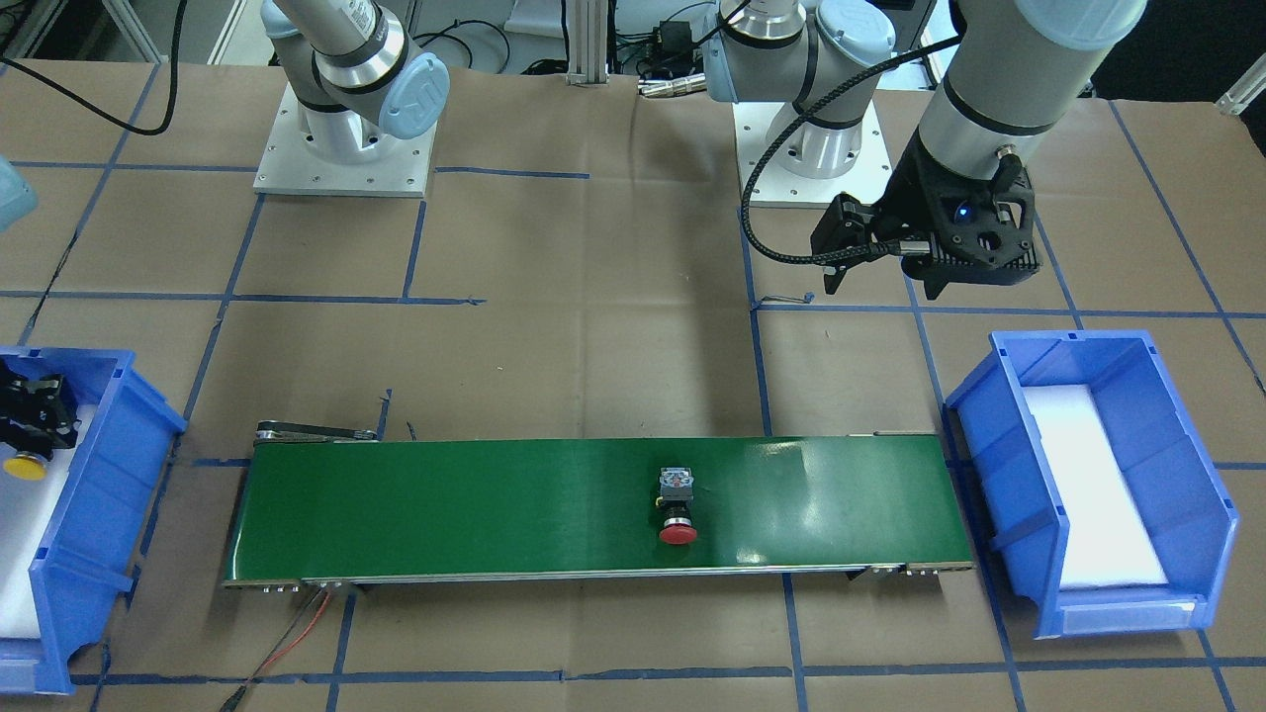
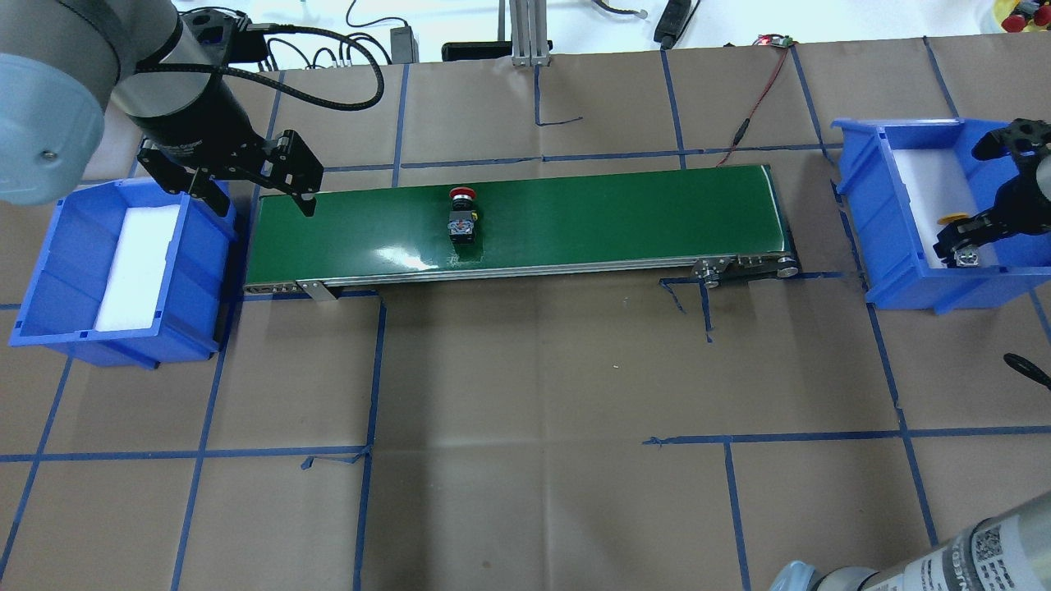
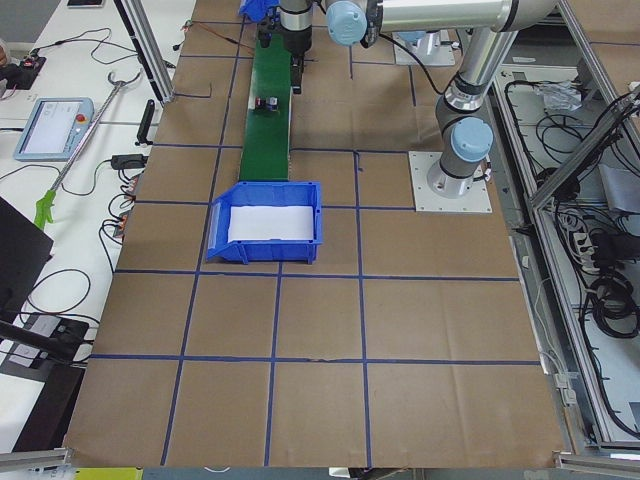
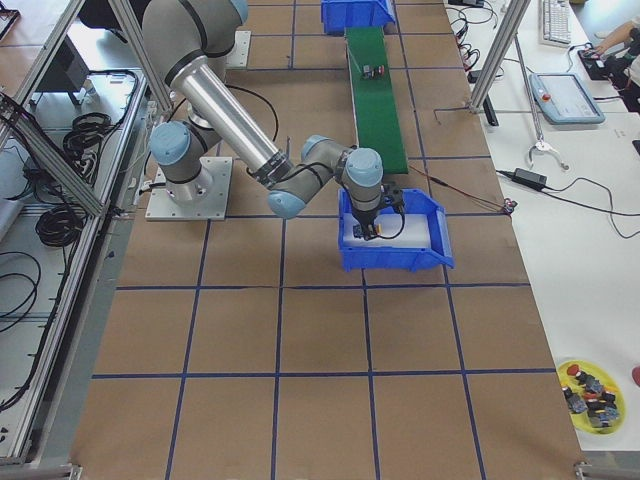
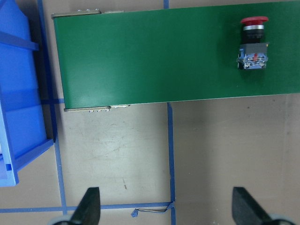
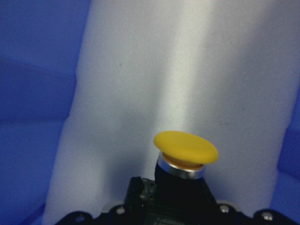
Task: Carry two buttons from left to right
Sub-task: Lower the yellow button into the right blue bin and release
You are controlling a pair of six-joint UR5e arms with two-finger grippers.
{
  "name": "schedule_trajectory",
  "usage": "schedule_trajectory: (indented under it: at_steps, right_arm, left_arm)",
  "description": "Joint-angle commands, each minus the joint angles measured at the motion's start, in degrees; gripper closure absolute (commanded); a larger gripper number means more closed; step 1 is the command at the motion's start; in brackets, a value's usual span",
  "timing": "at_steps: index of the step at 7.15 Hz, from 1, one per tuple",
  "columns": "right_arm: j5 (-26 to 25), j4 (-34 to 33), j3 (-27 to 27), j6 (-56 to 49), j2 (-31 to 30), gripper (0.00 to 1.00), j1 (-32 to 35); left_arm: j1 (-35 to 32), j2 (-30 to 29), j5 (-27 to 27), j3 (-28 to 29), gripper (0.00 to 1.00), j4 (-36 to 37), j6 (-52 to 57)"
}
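Brown-paper worktop point(image 2: 525, 369), green belt point(image 2: 616, 222). Right hand point(image 2: 961, 242) partly cut off in overhead, fingertips unclear; clenched on yellow button point(image 6: 186, 154) in right bin point(image 2: 895, 246). Red button point(image 2: 461, 217) lies mid-belt, long axis across belt, cap pointing away from robot. Left hand point(image 2: 261, 199) released, by belt's left end.

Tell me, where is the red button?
In the overhead view the red button lies on its side on the green conveyor belt, a little left of its middle.

The brown-papered table point(image 2: 525, 369) carries a green conveyor point(image 2: 616, 217), the left bin point(image 2: 49, 271) and the right bin point(image 2: 928, 287).
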Motion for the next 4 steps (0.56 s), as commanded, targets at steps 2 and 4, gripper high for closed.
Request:
schedule_trajectory:
  at_steps: [2,4]
  right_arm:
    - [-0.2,-0.2,1.2,0.2,0.9,0.94,-0.1]
    - [-0.1,-0.2,1.0,0.2,0.7,0.51,0.0]
  left_arm:
    - [0.0,0.0,0.0,0.0,0.00,0.0,-0.1]
    - [0.0,0.0,0.0,0.0,0.00,0.1,-0.3]
